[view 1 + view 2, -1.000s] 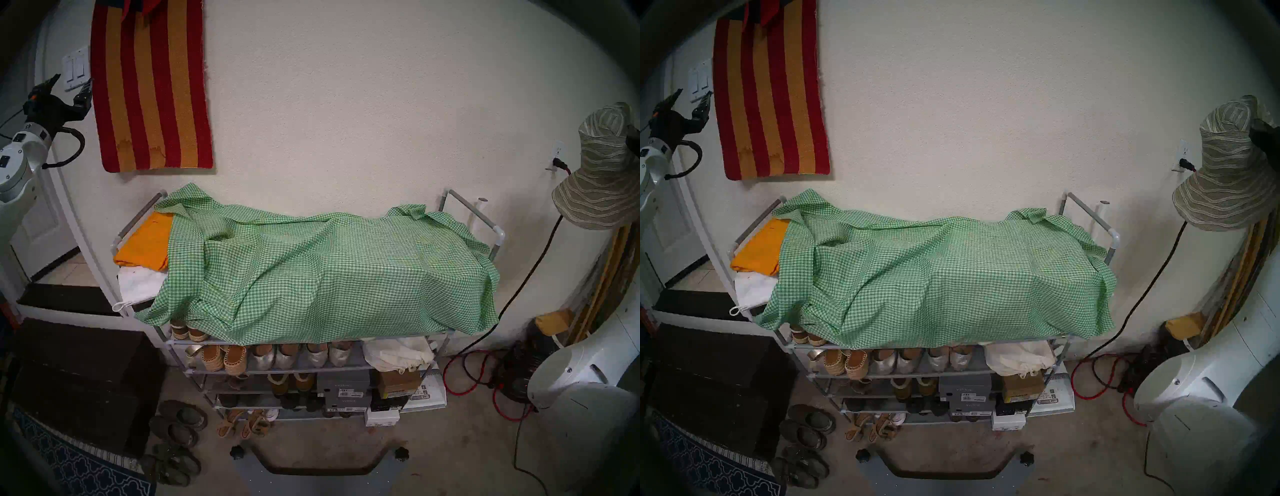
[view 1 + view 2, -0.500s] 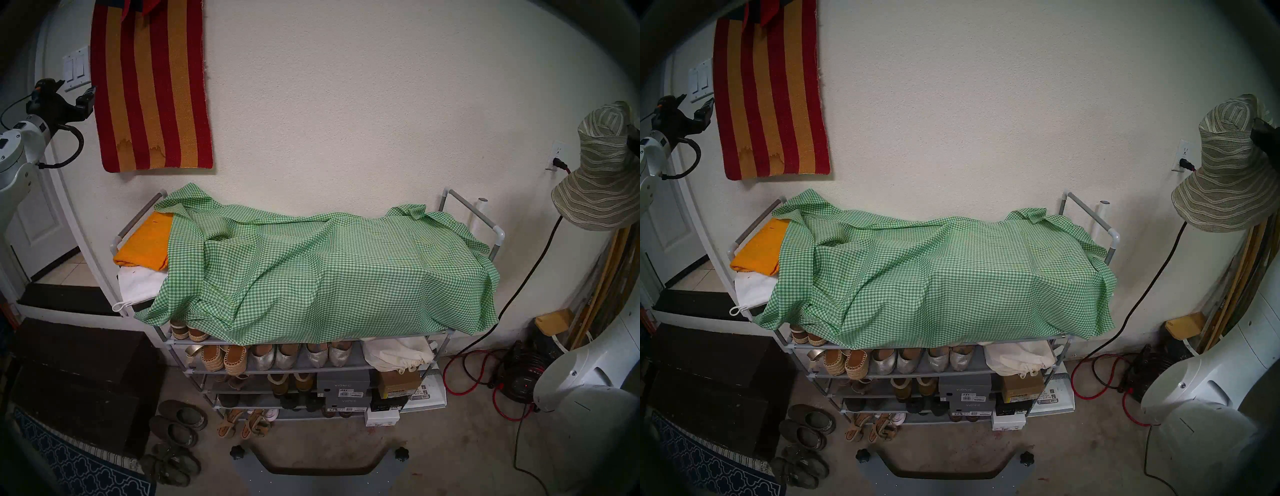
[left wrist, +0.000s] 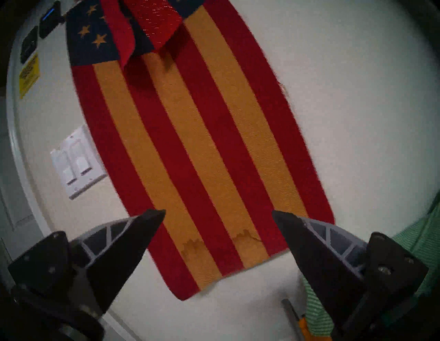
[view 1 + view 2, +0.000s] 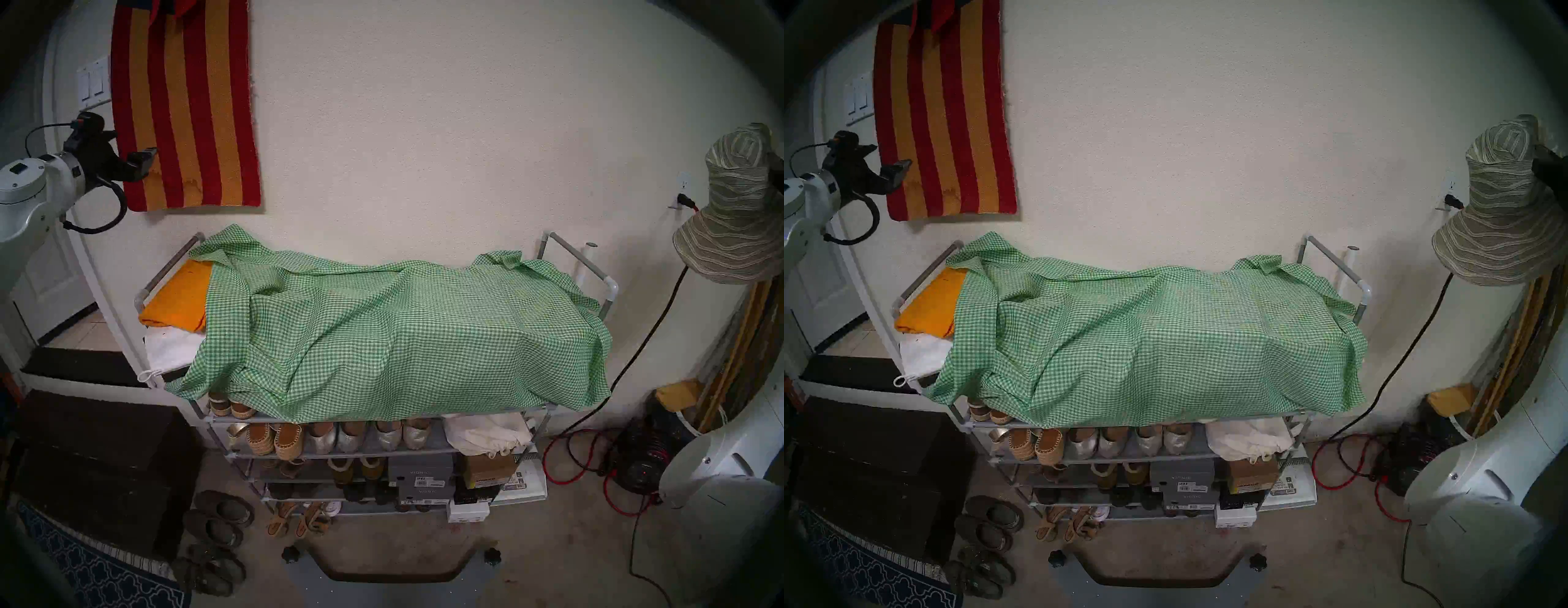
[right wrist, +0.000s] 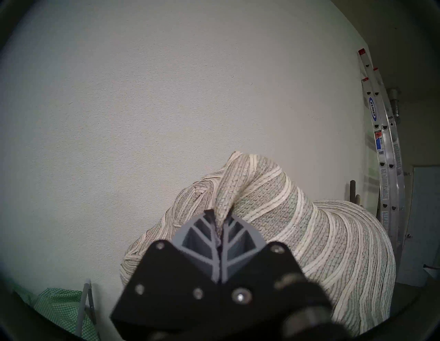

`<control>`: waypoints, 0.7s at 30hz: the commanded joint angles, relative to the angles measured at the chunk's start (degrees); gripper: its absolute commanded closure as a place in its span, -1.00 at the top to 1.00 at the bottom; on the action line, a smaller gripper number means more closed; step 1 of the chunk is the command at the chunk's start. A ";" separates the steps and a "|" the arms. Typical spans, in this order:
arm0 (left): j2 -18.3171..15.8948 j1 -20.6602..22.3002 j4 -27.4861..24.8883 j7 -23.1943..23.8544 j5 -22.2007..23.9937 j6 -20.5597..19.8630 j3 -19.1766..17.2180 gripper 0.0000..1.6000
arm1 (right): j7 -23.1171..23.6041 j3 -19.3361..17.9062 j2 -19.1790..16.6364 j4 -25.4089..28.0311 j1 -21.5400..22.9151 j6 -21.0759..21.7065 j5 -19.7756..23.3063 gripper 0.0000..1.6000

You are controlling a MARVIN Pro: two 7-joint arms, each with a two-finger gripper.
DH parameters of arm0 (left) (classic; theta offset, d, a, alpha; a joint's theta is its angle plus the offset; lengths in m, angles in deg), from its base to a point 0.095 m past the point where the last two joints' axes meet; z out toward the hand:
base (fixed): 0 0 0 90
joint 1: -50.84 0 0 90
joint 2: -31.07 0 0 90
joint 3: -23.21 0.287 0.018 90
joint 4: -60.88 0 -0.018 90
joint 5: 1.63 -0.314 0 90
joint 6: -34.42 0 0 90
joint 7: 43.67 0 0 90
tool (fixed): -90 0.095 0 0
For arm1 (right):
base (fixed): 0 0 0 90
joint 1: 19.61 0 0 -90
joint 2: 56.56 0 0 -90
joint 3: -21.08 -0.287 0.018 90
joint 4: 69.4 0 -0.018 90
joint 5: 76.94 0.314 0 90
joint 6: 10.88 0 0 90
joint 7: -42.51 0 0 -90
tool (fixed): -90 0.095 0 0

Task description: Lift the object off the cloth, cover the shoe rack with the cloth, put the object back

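The floppy striped sun hat [image 4: 738,220] hangs in the air at the far right, level with the wall outlet. My right gripper [image 5: 220,219] is shut on a pinched fold of its crown [image 5: 228,185]. The green-and-white checked cloth [image 4: 403,331] lies rumpled over most of the top of the grey shoe rack [image 4: 611,293]. The rack's left end is uncovered. My left gripper [image 3: 218,211] is open and empty, held high at the left in front of the striped rug, well above the rack's left rail [image 4: 169,267].
A red-and-orange striped rug [image 4: 186,106] hangs on the wall beside a light switch [image 4: 93,85]. A folded orange cloth [image 4: 178,297] and a white bag [image 4: 169,348] lie on the rack's uncovered left end. Dark steps stand left, red cables [image 4: 594,467] and a ladder [image 5: 385,147] right.
My left arm has swung right and downward, so its open gripper now stands in front of the rug's lower left. The hat in my right gripper has hardly moved.
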 commanded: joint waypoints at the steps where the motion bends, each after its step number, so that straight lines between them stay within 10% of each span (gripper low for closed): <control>1: 0.02 -1.87 -3.64 3.17 3.01 -5.53 -2.28 1.00 | 1.82 -0.06 -0.89 -0.06 -0.10 -0.13 1.04 -1.00; 21: 0.20 -9.80 -7.71 9.29 8.90 -24.00 -4.98 1.00 | 2.24 -0.49 -2.63 -0.45 -1.38 -0.13 3.41 -1.00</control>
